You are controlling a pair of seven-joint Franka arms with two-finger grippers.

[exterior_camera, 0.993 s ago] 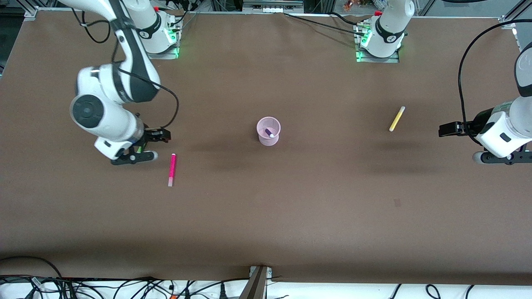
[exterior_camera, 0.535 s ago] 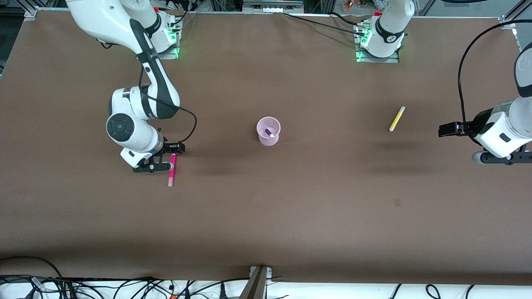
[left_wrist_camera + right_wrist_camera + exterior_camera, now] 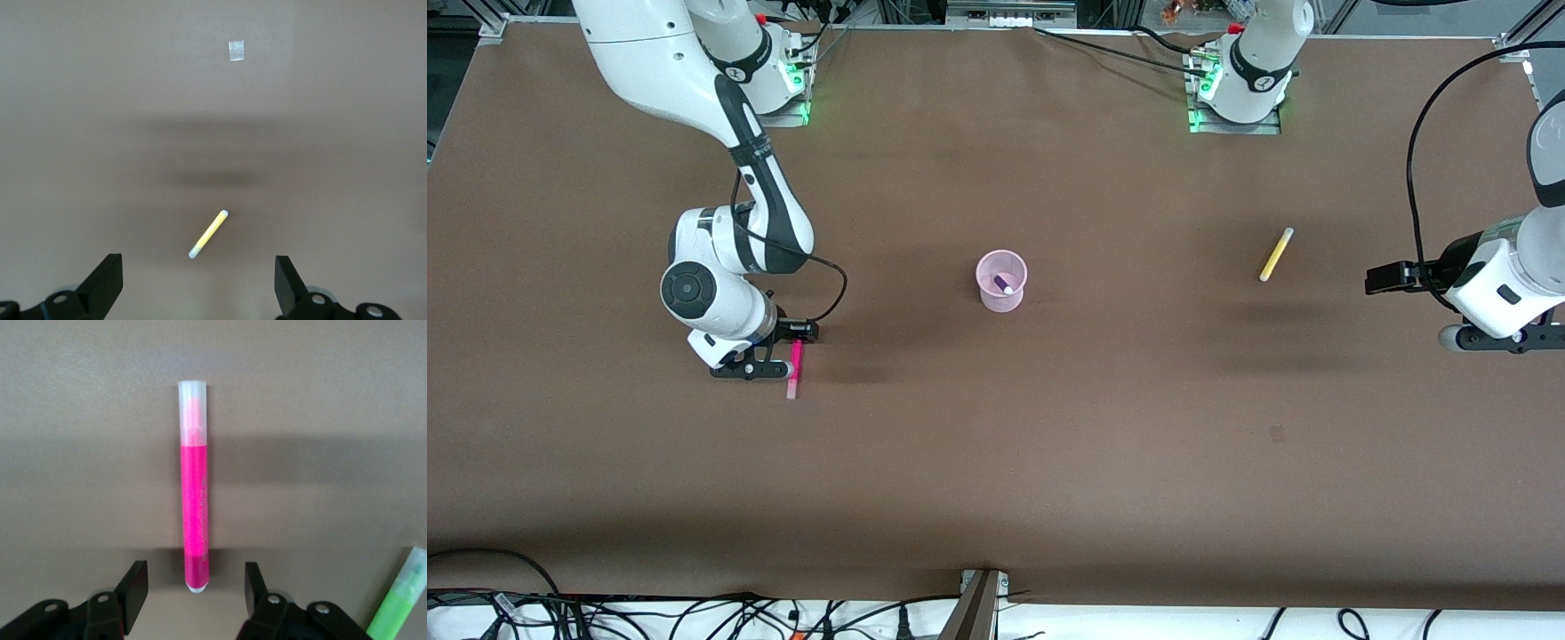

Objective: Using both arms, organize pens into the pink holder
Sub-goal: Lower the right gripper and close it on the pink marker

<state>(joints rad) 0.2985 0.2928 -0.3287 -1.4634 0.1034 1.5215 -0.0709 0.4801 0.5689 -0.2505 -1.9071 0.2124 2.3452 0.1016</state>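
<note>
From the front, the brown table (image 3: 996, 462) lies broad and bare toward the camera, with cables along its near edge. The pink holder (image 3: 1001, 281) stands mid-table, a dark purple pen (image 3: 1003, 284) inside it. The right gripper (image 3: 775, 356) sits low at the magenta pen (image 3: 793, 368), toward the right arm's end. The yellow pen (image 3: 1275, 254) lies alone toward the left arm's end, well apart from the left gripper (image 3: 1396, 277), which waits near the table's edge.

In the left wrist view, the left gripper's fingers (image 3: 105, 283) stand wide apart, with the yellow pen below on open table and a pale patch (image 3: 236, 50) past it.

In the right wrist view, the fingers (image 3: 137, 583) straddle the magenta pen's base end without touching it; a green pen (image 3: 399, 607) lies just beside.
</note>
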